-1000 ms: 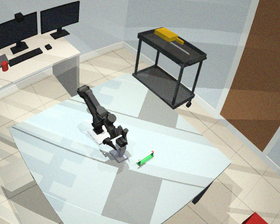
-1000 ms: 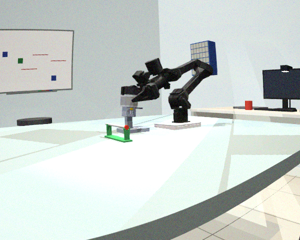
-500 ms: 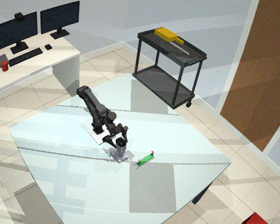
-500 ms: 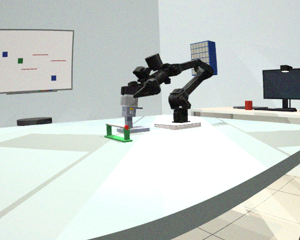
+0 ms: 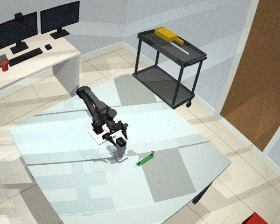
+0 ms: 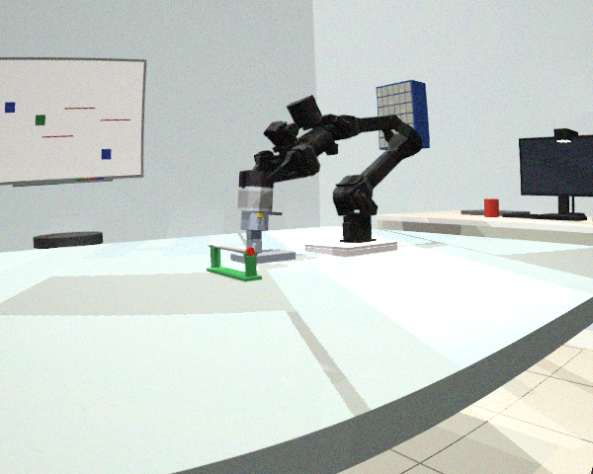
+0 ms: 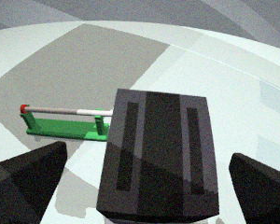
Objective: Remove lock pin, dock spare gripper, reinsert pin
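Observation:
The spare gripper [image 5: 121,142] [image 6: 255,198] [image 7: 161,156], grey with a black top, stands upright on the mount's socket [image 6: 247,220], with no gap showing between them in the exterior view. Its spigot is hidden. The grey mount base [image 5: 121,159] [image 6: 276,256] is on the table. The lock pin [image 5: 146,155] [image 6: 229,248] [image 7: 56,111], pale with a red head, lies across the green rack [image 5: 145,161] [image 6: 230,274] [image 7: 65,130], out of the socket. My gripper [image 5: 121,141] [image 7: 150,159] is open, with its fingers apart on both sides of the spare gripper's top and nothing held.
The green rack stands close beside the mount, left of the spare gripper in the wrist view. The arm's pale base plate [image 5: 93,136] [image 6: 350,249] is behind the mount. A desk with monitors and a dark cart [image 5: 159,48] stand beyond the table.

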Robot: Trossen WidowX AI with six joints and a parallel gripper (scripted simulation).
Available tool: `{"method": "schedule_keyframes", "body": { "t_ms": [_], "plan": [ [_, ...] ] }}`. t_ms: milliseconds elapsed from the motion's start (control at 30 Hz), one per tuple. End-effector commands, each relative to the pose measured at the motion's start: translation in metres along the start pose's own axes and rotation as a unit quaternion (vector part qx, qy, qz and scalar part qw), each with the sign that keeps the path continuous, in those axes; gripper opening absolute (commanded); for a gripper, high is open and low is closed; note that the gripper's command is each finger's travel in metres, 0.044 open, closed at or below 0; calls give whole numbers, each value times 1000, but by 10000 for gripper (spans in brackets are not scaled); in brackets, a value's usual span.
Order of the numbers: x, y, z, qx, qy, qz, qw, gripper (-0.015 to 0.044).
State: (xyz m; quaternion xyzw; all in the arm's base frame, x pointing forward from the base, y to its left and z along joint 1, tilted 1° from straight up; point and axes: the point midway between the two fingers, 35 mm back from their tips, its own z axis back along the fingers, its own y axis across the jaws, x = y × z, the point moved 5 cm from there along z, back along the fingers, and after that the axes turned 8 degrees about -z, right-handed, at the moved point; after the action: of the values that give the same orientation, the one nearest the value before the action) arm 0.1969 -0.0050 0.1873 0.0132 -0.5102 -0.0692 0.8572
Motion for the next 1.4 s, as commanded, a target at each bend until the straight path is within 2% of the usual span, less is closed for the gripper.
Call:
{"method": "schedule_keyframes", "body": {
  "t_ms": [0,1367],
  "plan": [
    [8,1,6,0,-1,0,1000,440],
    [53,9,41,5,28,6,1000,440]
  ]
}}
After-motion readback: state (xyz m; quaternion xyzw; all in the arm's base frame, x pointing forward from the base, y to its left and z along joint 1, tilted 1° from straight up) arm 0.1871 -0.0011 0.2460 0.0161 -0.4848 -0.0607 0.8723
